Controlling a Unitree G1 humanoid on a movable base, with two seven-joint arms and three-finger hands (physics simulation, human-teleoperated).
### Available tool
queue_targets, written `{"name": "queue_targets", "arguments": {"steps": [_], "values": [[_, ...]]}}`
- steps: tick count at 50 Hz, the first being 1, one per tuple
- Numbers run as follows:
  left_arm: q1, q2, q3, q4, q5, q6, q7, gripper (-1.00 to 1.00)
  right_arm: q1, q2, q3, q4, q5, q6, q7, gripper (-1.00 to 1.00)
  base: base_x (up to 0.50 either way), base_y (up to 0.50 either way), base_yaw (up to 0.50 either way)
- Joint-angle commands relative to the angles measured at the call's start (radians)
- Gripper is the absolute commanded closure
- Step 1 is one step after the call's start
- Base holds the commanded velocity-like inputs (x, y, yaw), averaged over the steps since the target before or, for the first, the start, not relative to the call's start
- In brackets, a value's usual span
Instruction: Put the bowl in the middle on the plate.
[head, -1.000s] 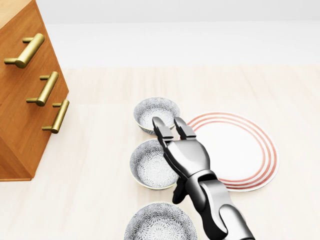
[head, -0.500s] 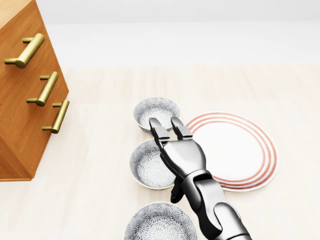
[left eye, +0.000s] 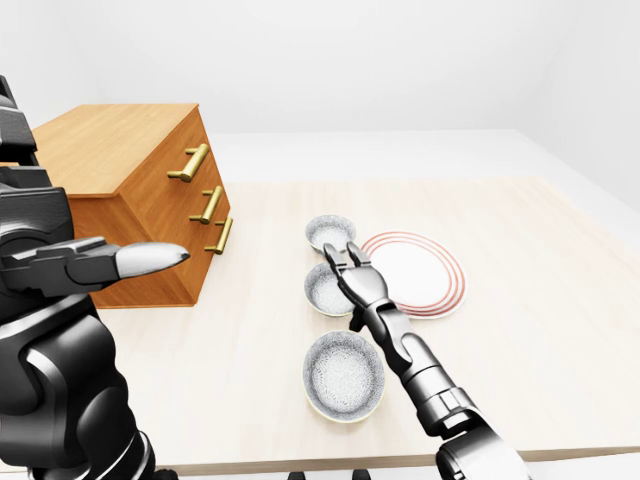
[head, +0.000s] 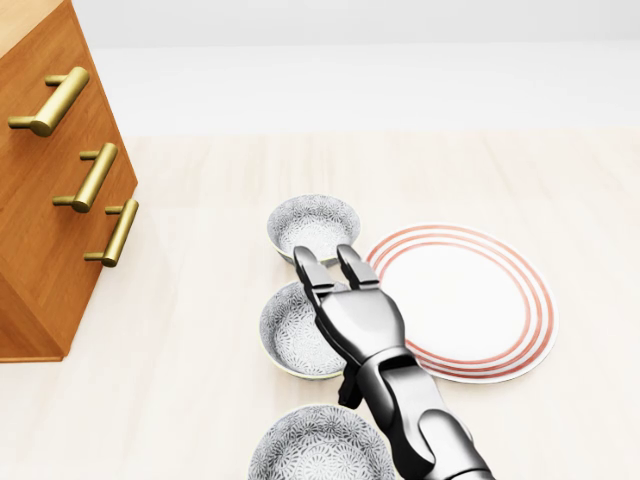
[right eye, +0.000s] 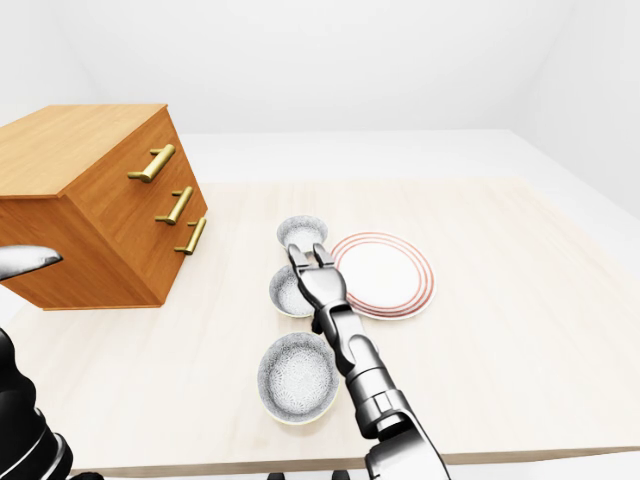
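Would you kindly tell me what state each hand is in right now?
Left hand: raised and open, holding nothing.
Right hand: open above the middle bowl, holding nothing.

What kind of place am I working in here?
Probably a simulated kitchen or dining tabletop: a pale wooden table carries three patterned bowls, a red-ringed plate and a wooden drawer chest with brass handles, amid blank white surroundings.

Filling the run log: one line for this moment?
right hand open over middle bowl, no grasp | plate right of bowl | left hand raised, away
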Motion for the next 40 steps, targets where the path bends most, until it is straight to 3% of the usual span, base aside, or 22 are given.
{"name": "queue_targets", "arguments": {"steps": [1,17,19,20,22,24,27,40], "values": [[0.001,0.001,0.0,0.001,-0.002,0.0,0.002,-1.0,0.001,0.006,0.005,0.028,-0.003,0.0,-0.019,-1.0,0.0,0.0,0.0],[0.006,-0.002,-0.003,0.0,0.004,0.0,-0.002,-1.0,-0.011,0.009,0.008,0.067,-0.005,0.0,-0.042,-1.0,0.0,0.0,0.0],[0.008,-0.003,-0.003,0.0,0.005,0.0,-0.003,-1.0,-0.013,0.009,0.008,0.077,-0.006,0.0,-0.048,-0.27,0.0,0.0,0.0],[0.007,-0.003,-0.002,-0.002,0.004,0.0,-0.002,-1.0,-0.014,0.009,0.008,0.078,-0.006,0.0,-0.049,-0.11,0.0,0.0,0.0],[0.009,-0.004,-0.002,-0.001,0.004,0.0,-0.004,-1.0,-0.014,0.009,0.008,0.079,-0.006,0.0,-0.05,0.07,0.0,0.0,0.0],[0.007,-0.004,-0.003,-0.005,0.004,0.0,-0.002,-1.0,-0.014,0.009,0.008,0.077,-0.006,0.0,-0.049,0.07,0.0,0.0,0.0],[0.006,-0.004,-0.001,-0.006,0.002,0.0,-0.002,-1.0,-0.015,0.01,0.01,0.078,-0.008,0.0,-0.05,0.28,0.0,0.0,0.0],[0.009,-0.004,-0.001,-0.005,0.003,0.0,-0.003,-1.0,-0.012,0.01,0.01,0.075,-0.01,0.0,-0.048,0.18,0.0,0.0,0.0]]}}
